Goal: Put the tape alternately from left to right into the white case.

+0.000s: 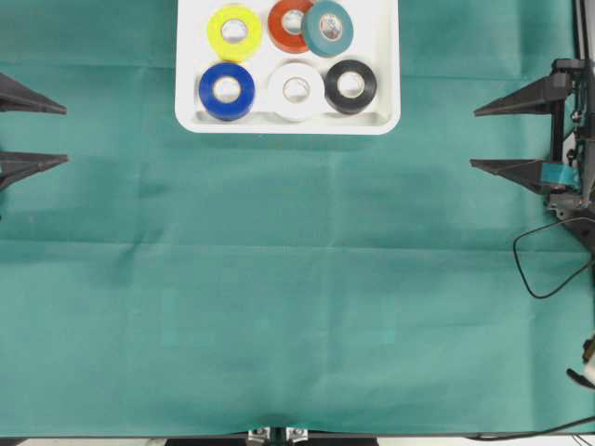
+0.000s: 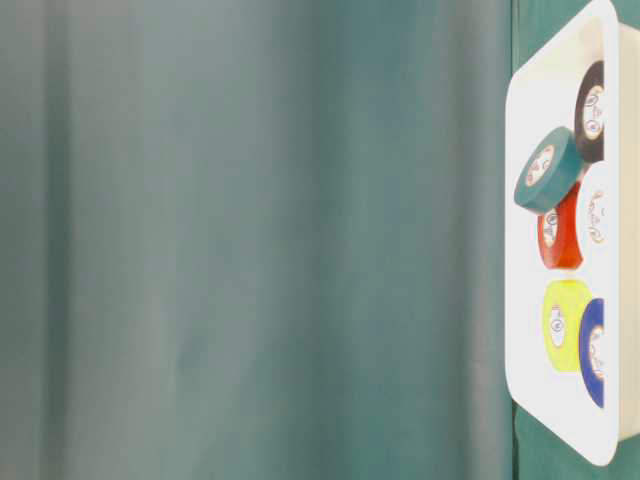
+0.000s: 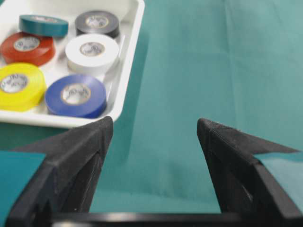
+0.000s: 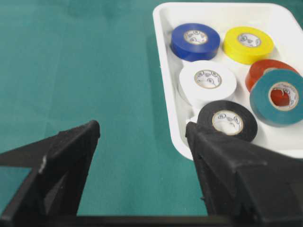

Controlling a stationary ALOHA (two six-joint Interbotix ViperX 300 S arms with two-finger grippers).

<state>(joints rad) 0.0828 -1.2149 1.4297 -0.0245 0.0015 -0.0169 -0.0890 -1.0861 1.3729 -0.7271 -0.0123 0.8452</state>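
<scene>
Six rolls of tape lie inside the white case [image 1: 383, 56], a shallow rectangular tray with rounded corners and a raised rim that sits at the far edge of the table in the overhead view. Each roll is a small ring with a pale printed core. In the near row lie the blue roll [image 1: 227, 91], the white roll [image 1: 296, 90] and the black roll [image 1: 350, 85], flat and side by side. In the far row lie the yellow roll [image 1: 234, 32] and the red-orange roll [image 1: 289, 25] — and the teal roll [image 1: 327, 29] rests tilted, leaning on the red-orange one and partly covering it.

The table is covered by a green cloth [image 1: 297, 297] with faint fold creases.

The left gripper [image 1: 61, 135] is at the left edge of the overhead view, jaws spread wide and holding nothing, well apart from the case. The right gripper [image 1: 474, 139] stands at the right edge — likewise spread wide and empty, with a patch of teal tape on its body. A black cable [image 1: 535, 269] loops over the cloth below it.
</scene>
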